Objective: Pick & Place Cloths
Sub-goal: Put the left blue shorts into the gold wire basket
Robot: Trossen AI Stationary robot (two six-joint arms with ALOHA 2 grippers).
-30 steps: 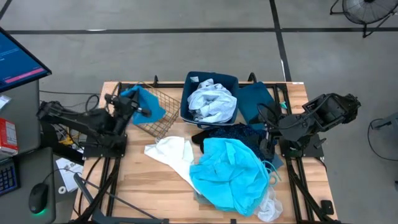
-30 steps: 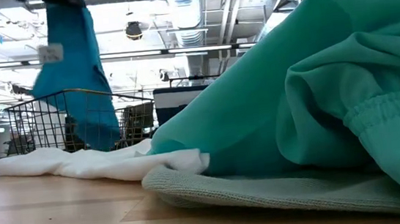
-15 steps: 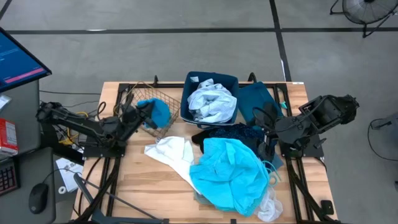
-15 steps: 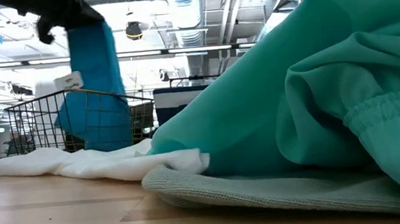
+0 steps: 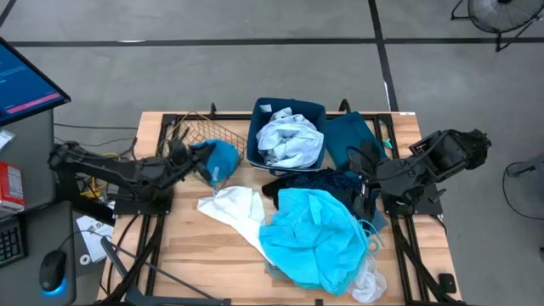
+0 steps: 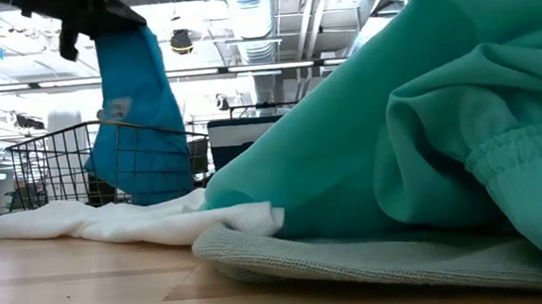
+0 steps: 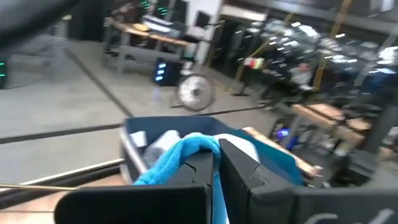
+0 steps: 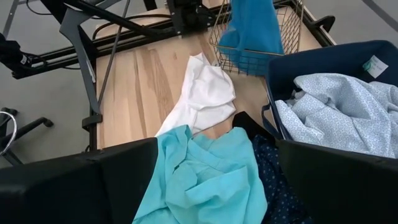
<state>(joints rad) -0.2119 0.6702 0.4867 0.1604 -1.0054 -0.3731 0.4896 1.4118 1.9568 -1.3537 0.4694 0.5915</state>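
Observation:
My left gripper is shut on a blue cloth over the brown wire basket. In the low view that cloth hangs into the basket. My right gripper is open at the right side of the pile, touching nothing. A bright turquoise cloth lies on a grey-green one. A white cloth lies flat on the table. A navy dotted cloth lies beside the dark blue bin, which holds a pale white-blue cloth. My left gripper pinches a bunched upper fold of the blue cloth between its two fingers. The fingers lie about level, pointing toward the table's right side. The cloth hangs slack below them, its lower end behind the basket's wires.
A dark teal cloth lies right of the bin. The cloth pile fills the table's near right part; bare wood shows near and left. A monitor stands off the table's left edge.
My left gripper has moved toward the table's right and near side and has come down, still shut. The blue cloth has travelled with it from over the basket's left and middle to over the basket's right part, and its lower end now hangs inside the basket.

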